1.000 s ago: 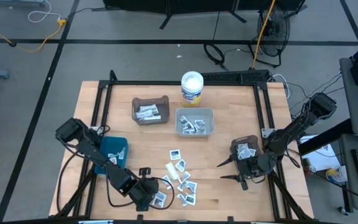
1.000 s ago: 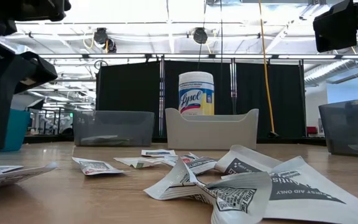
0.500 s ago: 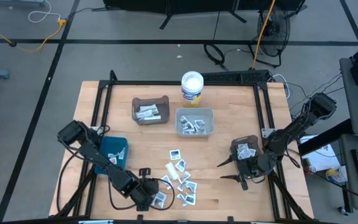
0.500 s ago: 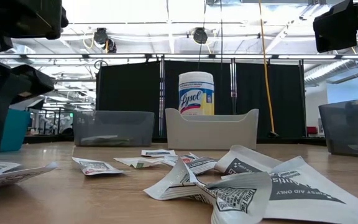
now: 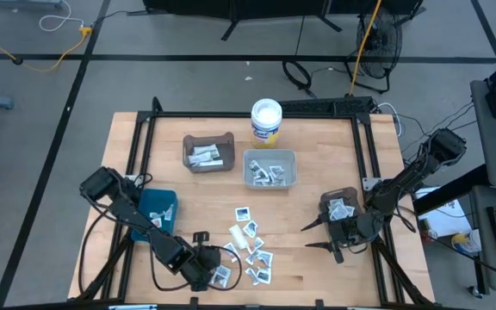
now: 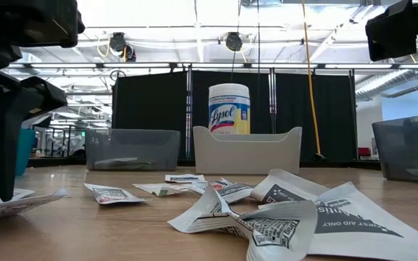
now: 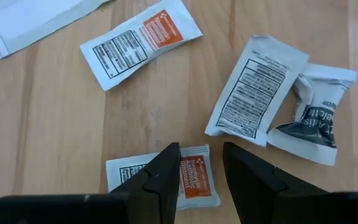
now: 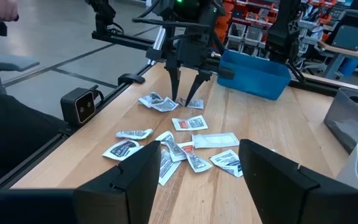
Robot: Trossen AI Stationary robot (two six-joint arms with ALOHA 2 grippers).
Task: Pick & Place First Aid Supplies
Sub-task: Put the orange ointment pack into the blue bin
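Left gripper (image 7: 201,168) is lowered over a small packet (image 7: 194,183) with orange print at the desk's (image 5: 317,258) near edge, jaws narrowly parted astride it, nothing held. Other packets (image 5: 246,237) are scattered mid-desk. Right gripper (image 8: 194,162) is parked wide open, empty, at the right.

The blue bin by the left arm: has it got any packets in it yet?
Yes: from above, the blue bin holds at least one small white packet near its right side.
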